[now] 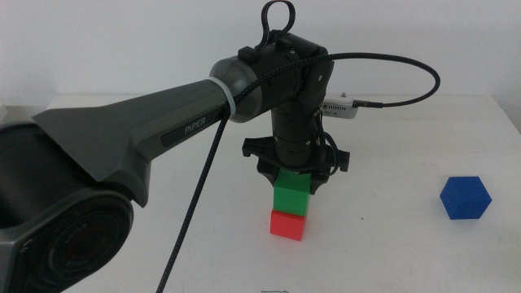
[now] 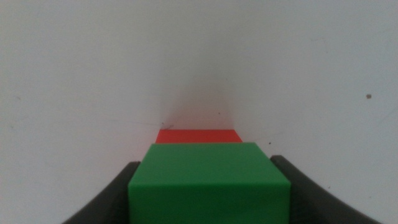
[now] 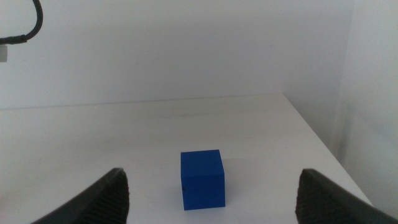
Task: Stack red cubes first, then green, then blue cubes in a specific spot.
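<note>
The red cube [image 1: 288, 225] sits on the white tabletop at front centre, on an unmarked spot. Directly on top of it is the green cube [image 1: 291, 194], slightly offset, and I cannot tell whether the two touch. My left gripper [image 1: 294, 181] comes straight down over the pair, shut on the green cube [image 2: 209, 183], with a dark jaw pressed against each side. Past the green cube only a strip of the red cube [image 2: 198, 135] shows. The blue cube [image 1: 466, 198] lies alone at the right. My right gripper [image 3: 215, 184] hovers wide open before the blue cube [image 3: 202, 178].
The left arm's big dark body [image 1: 122, 138] fills the left half of the middle view. Its black cable [image 1: 407, 77] loops above the table at the back. The table's right edge [image 3: 323, 146] runs to the right of the blue cube.
</note>
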Controlling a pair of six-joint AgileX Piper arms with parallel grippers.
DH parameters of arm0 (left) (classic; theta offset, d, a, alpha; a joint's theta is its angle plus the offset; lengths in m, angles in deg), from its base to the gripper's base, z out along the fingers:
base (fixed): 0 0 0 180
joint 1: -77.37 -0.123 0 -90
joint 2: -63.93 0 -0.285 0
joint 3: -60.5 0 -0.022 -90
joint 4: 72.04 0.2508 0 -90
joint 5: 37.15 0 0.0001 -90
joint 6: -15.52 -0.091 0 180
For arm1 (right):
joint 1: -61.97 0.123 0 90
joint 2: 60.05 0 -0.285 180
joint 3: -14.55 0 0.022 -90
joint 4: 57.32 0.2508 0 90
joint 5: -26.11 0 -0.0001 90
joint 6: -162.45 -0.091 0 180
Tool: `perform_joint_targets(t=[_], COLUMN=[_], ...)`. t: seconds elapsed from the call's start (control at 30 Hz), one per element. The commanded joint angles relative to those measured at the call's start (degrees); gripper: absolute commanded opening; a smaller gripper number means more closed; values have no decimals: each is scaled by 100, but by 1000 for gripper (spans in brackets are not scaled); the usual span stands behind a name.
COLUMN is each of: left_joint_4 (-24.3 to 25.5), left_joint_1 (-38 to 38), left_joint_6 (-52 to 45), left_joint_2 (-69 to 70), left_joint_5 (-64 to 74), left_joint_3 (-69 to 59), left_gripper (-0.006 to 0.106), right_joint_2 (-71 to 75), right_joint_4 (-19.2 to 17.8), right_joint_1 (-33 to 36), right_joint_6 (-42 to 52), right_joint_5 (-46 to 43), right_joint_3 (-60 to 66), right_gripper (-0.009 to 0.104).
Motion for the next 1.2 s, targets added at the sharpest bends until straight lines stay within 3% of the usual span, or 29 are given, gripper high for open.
perform_joint_targets(t=[0.0, 0.43, 1.17], left_joint_4=[-234, -234, 236], left_joint_1=[41, 41, 154], left_joint_6=[-49, -140, -118], left_joint_2=[233, 469, 471], left_joint_5=[181, 365, 593], left_joint_3=[91, 91, 91], left_gripper=[-2, -2, -2], right_joint_2=[85, 85, 85], right_joint_4=[-51, -51, -51], right_joint_1=[8, 8, 8], right_joint_6=[29, 29, 29], right_joint_5=[-459, -459, -459], right_joint_3=[-55, -55, -55], right_gripper=[90, 90, 90])
